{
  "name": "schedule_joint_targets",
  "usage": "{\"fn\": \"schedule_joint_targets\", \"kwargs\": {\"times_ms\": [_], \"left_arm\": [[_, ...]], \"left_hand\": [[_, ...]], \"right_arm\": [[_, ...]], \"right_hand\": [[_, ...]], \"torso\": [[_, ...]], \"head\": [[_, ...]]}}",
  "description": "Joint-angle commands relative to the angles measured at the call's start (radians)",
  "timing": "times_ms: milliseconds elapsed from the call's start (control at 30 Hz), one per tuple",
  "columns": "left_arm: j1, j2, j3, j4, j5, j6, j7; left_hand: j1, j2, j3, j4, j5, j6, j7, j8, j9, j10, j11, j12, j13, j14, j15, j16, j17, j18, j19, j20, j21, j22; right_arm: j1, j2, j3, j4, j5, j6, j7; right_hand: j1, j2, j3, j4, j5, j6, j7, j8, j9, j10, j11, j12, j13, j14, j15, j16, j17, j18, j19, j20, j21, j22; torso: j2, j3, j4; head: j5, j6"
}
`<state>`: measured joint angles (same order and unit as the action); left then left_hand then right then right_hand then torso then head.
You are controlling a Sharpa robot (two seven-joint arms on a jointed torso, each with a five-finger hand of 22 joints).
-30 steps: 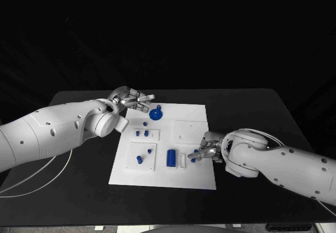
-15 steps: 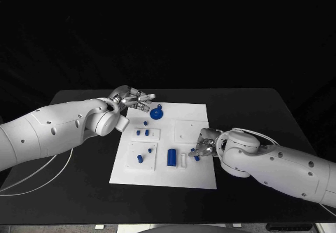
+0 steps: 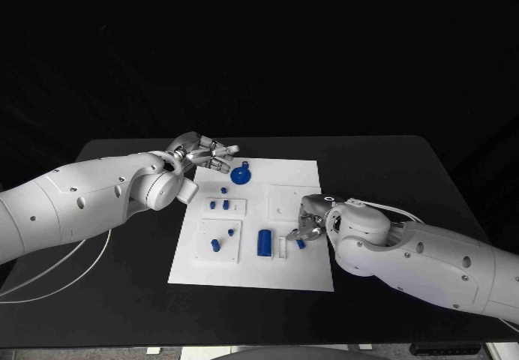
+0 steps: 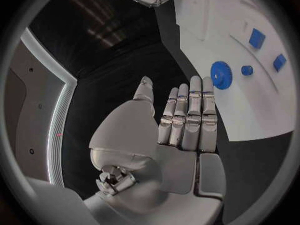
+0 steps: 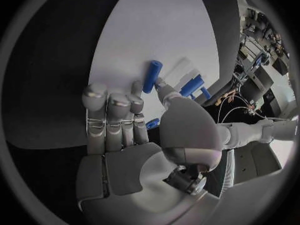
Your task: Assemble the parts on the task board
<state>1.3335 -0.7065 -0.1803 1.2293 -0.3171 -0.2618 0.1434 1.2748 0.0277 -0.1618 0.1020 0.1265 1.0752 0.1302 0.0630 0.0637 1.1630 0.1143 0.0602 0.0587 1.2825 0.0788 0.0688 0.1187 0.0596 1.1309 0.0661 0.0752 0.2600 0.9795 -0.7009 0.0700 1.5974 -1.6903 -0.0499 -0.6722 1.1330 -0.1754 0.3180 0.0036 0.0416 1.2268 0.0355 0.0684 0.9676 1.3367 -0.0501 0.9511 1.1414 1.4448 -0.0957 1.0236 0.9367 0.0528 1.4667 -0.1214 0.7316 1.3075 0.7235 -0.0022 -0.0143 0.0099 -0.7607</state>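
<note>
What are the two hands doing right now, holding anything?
Left hand: open, fingers straight, holding nothing.
Right hand: pinches a small blue cylindrical part over the white task board.

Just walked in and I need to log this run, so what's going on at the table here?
A two-armed robot is assembling small blue parts on a white task board. Its right hand is down at the board's right side, beside a blue cylinder, with a small blue part at its fingertips. Its left hand hovers open off the board's far corner, near a blue gear.

Matt white task board [image 3: 303, 274] (plastic-looking), smooth blue parts [image 3: 264, 243], black matt table [image 3: 389, 161].
</note>
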Motion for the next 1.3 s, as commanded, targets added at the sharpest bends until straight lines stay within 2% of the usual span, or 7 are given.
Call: {"fn": "schedule_joint_targets", "kwargs": {"times_ms": [33,200,300,367,567,867,1300], "left_arm": [[0.001,-0.001,0.001,0.004,-0.006,0.017,-0.002],[0.001,-0.005,0.001,0.006,-0.008,0.019,-0.006],[0.001,-0.006,0.001,0.007,-0.009,0.021,-0.008],[0.001,-0.007,0.001,0.007,-0.01,0.022,-0.009],[0.001,-0.008,0.001,0.008,-0.012,0.025,-0.012],[0.001,-0.009,0.0,0.009,-0.014,0.026,-0.013],[0.001,-0.008,0.0,0.009,-0.017,0.028,-0.014]], "left_hand": [[0.003,0.0,0.0,-0.004,0.004,-0.003,-0.002,0.002,0.002,-0.001,-0.001,0.003,0.001,0.001,0.003,-0.002,0.001,-0.014,0.002,-0.002,0.006,0.0],[0.003,0.0,0.0,-0.004,0.004,-0.003,-0.002,0.002,0.002,-0.001,-0.001,0.003,0.001,0.001,0.003,-0.002,0.001,-0.014,0.002,-0.002,0.006,0.0],[0.003,0.0,0.0,-0.004,0.004,-0.003,-0.002,0.002,0.002,-0.001,-0.001,0.003,0.001,0.001,0.003,-0.002,0.001,-0.014,0.002,-0.002,0.006,0.0],[0.003,0.0,0.0,-0.004,0.004,-0.003,-0.002,0.002,0.002,-0.001,-0.001,0.003,0.001,0.001,0.003,-0.002,0.001,-0.014,0.002,-0.002,0.006,0.0],[0.003,0.0,0.0,-0.004,0.004,-0.003,-0.002,0.002,0.002,-0.001,-0.001,0.003,0.001,0.001,0.003,-0.002,0.001,-0.014,0.002,-0.002,0.006,0.0],[0.003,-0.002,-0.001,-0.004,0.005,-0.004,-0.002,0.002,0.002,-0.002,-0.001,0.003,0.001,0.0,0.003,-0.002,0.001,-0.013,0.001,-0.002,0.006,0.0],[0.004,-0.002,0.0,-0.004,0.005,-0.005,-0.002,0.002,0.002,-0.002,-0.001,0.003,0.001,0.0,0.003,-0.002,0.001,-0.013,0.001,-0.002,0.006,0.0]], "right_arm": [[-0.019,-0.012,-0.013,-0.006,-0.05,0.061,-0.052],[-0.028,-0.033,-0.014,0.023,-0.029,0.058,-0.051],[-0.031,-0.047,-0.014,0.039,0.003,0.066,-0.052],[-0.032,-0.055,-0.014,0.046,0.034,0.078,-0.054],[-0.036,-0.069,-0.014,0.054,0.114,0.111,-0.056],[-0.039,-0.075,-0.014,0.057,0.141,0.093,-0.055],[-0.04,-0.095,0.009,0.087,0.374,-0.157,-0.007]], "right_hand": [[0.019,0.001,0.007,-0.013,0.006,0.002,0.002,-0.005,-0.764,0.0,0.002,-0.003,0.001,0.001,-0.004,-0.007,-0.003,-0.008,0.054,-0.004,-0.001,0.067],[0.018,0.002,0.068,-0.035,0.025,-0.015,0.008,-0.006,-0.79,-0.005,0.006,-0.004,0.0,0.002,0.0,-0.01,-0.005,-0.005,0.054,0.0,-0.003,0.067],[0.009,0.003,0.117,-0.062,0.238,-0.018,0.011,-0.005,-0.81,-0.011,0.006,-0.003,-0.001,0.002,-0.001,-0.009,-0.007,-0.002,0.054,0.001,-0.004,0.068],[-0.005,0.007,0.143,-0.083,0.322,-0.026,0.016,-0.006,-0.828,-0.015,0.007,-0.001,0.0,0.001,0.0,-0.009,-0.008,-0.001,0.054,0.002,-0.005,0.068],[-0.083,0.022,0.222,-0.145,0.476,-0.057,0.033,-0.005,-0.899,-0.025,0.012,0.001,-0.005,-0.001,0.003,-0.006,-0.011,0.005,0.053,0.006,-0.008,0.071],[-0.126,0.045,0.279,-0.197,0.534,-0.059,0.036,-0.005,-0.901,-0.027,0.011,0.007,-0.01,-0.003,0.003,-0.002,-0.013,0.007,0.054,0.006,-0.007,0.076],[-0.133,0.047,0.24,-0.191,0.538,-0.03,0.025,-0.005,-0.9,-0.015,0.005,0.015,-0.009,-0.003,-0.004,0.008,-0.005,0.006,0.056,0.0,0.022,0.081]], "torso": [[0.0,0.0002,0.0006],[0.001,0.0008,0.0],[0.0,0.0,-0.0005],[0.0,-0.0003,-0.0007],[0.0,0.0,-0.0006],[0.0,0.0003,-0.0001],[-0.001,-0.0009,0.0005]], "head": [[0.002,0.0],[0.006,-0.004],[0.007,-0.005],[0.007,-0.006],[0.007,-0.008],[0.005,-0.01],[0.011,-0.012]]}}
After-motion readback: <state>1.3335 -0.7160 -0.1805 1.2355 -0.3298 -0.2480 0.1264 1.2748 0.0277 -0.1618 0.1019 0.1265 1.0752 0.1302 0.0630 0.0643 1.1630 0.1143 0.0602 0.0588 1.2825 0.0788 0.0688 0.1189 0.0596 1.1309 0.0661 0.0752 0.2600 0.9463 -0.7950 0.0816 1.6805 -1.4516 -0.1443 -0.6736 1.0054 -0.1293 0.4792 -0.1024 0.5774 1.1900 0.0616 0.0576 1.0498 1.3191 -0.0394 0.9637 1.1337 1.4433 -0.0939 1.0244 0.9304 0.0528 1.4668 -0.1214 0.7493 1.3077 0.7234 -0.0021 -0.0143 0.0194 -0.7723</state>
